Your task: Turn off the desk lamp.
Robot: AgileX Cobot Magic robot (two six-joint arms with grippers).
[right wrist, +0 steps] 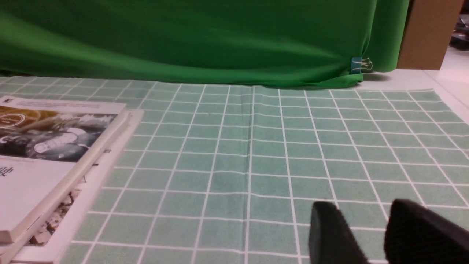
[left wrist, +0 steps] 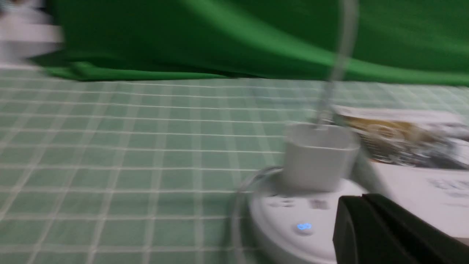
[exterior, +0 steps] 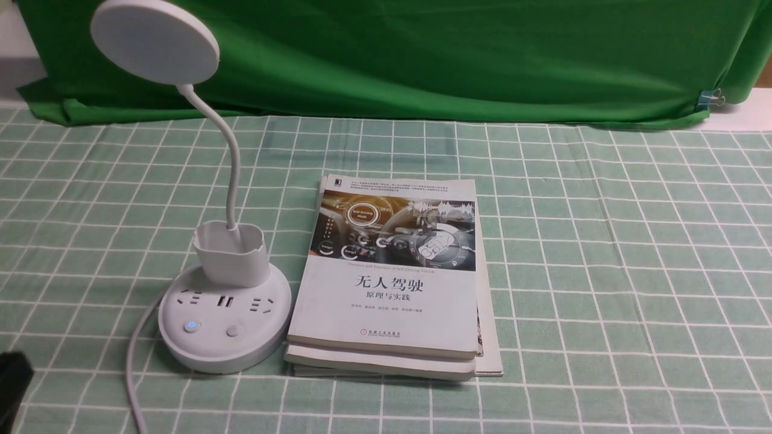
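Left jaws (left wrist: 362, 227) hang closed near the lamp (exterior: 225, 325).

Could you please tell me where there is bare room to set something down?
Bare cloth lies right of the book stack, up to the green curtain, and left of the lamp's round base, beyond its cable. It is crowded between base and books, which nearly touch.
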